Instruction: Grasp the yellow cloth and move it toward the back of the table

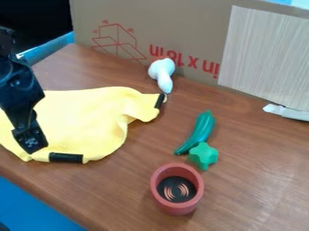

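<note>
1. The black two-finger robot hand (31, 143) is pictured over a yellow cloth with black edge patches (91, 118), spread at the desk's (247, 185) left; whether it is clenched or released cannot be told.
2. A white, bulbous object (161, 73) is seen near the cloth's far corner.
3. A curved, glossy green toy vegetable (200, 128) and green star-shaped piece (204, 154) are captured beyond a round red cup (175, 208).

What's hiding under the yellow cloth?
The brown table, which shows along the edges of the yellow cloth. The cloth covers everything beneath it, so I can't see whether anything else is hiding there.
</note>
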Robot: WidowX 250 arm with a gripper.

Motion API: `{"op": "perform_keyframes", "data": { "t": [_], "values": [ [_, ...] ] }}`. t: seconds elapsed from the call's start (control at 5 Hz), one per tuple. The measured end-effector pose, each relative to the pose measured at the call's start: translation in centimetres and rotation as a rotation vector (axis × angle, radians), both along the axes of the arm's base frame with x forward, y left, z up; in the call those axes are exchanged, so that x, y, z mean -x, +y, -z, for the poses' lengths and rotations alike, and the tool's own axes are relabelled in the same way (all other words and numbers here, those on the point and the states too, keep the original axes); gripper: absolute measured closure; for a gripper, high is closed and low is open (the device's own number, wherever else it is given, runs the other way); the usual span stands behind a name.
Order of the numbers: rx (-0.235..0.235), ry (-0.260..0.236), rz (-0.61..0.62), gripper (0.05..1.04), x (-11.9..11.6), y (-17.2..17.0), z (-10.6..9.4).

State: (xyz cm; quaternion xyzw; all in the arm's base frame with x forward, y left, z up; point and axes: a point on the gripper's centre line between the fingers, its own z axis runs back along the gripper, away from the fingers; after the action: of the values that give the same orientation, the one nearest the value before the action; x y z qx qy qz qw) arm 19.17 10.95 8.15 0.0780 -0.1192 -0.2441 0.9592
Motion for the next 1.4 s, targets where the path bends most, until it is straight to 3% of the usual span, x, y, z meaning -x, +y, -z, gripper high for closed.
{"op": "perform_keyframes", "data": {
  "t": [0.2,1.4],
  "values": [
    [0.008,0.014,-0.003,0.084,0.2,-0.1,0.4],
    [-0.114,0.032,0.038,0.084,-1.3,-2.2,5.2]
  ]
}}
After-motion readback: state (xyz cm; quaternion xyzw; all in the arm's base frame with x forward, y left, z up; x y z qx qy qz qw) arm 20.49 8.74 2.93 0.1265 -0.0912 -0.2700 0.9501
